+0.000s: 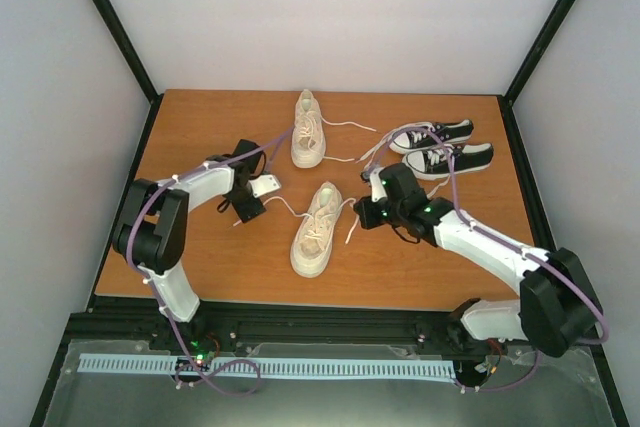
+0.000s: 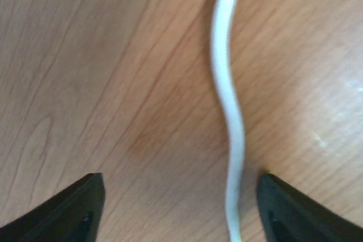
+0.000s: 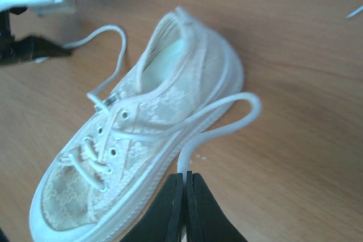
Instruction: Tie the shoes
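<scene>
Shoes (image 1: pixel 316 229) in cream canvas sit on the bench (image 1: pixel 220 267) in the top view: one lies at centre, and the other shoe (image 1: pixel 308 132) is at its 12 o'clock. A pair of black sneakers (image 1: pixel 440 149) lies at 2 o'clock. The left gripper (image 1: pixel 246 213) is low at 9 o'clock of the centre shoe and the right gripper (image 1: pixel 362 215) at 3 o'clock, each by a trailing lace.

In the left wrist view, the left gripper (image 2: pixel 178 211) is spread apart just above the wood. A white lace (image 2: pixel 227 100) runs from 12 to 6 o'clock between its fingers (image 2: pixel 74 213), closer to the right-hand one.

In the right wrist view, the right gripper (image 3: pixel 185 194) is pressed together, pinching the looped lace (image 3: pixel 227 118) beside the sole of the centre shoe (image 3: pixel 142 134), which fills the frame from 8 o'clock.
</scene>
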Robot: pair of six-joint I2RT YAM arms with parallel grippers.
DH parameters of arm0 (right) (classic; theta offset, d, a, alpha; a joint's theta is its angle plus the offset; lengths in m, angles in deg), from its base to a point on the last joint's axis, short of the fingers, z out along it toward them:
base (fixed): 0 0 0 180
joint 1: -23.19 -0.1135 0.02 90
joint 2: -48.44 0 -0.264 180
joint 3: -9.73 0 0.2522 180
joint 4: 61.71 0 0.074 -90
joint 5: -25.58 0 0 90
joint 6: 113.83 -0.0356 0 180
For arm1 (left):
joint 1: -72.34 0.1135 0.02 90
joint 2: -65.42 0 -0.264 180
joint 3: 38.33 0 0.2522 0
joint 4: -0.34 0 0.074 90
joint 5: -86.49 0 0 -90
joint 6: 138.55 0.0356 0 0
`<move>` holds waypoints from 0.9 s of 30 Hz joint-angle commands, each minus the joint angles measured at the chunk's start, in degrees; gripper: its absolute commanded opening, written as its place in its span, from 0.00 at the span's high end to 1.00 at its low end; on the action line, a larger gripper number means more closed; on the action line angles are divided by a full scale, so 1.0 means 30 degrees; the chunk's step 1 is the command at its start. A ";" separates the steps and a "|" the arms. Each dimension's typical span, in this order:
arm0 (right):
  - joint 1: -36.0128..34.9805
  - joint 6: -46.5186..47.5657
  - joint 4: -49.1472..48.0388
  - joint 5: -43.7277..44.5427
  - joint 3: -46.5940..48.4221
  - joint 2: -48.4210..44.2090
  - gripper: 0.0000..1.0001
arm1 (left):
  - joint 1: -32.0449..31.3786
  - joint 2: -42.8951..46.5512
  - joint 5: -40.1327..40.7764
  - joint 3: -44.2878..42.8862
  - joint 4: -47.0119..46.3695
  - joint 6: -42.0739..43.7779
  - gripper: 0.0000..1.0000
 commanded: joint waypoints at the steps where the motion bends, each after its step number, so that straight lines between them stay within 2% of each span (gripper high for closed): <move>1: -0.1026 -0.0704 -0.1229 -0.1029 -0.0347 0.1194 0.97 | 0.0469 -0.0210 -0.0813 0.0426 -0.0334 0.1173 0.43; 4: -0.1125 -0.1431 -0.2427 -0.0954 -0.0759 0.1902 0.97 | 0.0469 0.0094 -0.2718 0.1289 0.0216 0.1658 0.94; 5: -0.1126 -0.1596 -0.2802 -0.0782 -0.0821 0.2142 0.97 | 0.0469 0.0151 -0.3162 0.1613 0.0180 0.1578 0.99; 11: -0.1130 -0.1865 -0.3670 0.0906 0.0026 0.4409 0.97 | -0.1032 0.1552 -0.7827 0.2550 0.2071 0.0227 0.99; 18: -0.1126 -0.1777 -0.4225 0.1240 0.1311 0.6390 0.97 | -0.3793 0.3178 -0.9109 0.3224 0.0950 -0.1383 0.99; 27: -0.1126 -0.1855 -0.4427 0.1035 0.1408 0.6556 0.97 | -0.5110 0.2562 -1.0577 0.2335 0.0333 -0.2542 0.99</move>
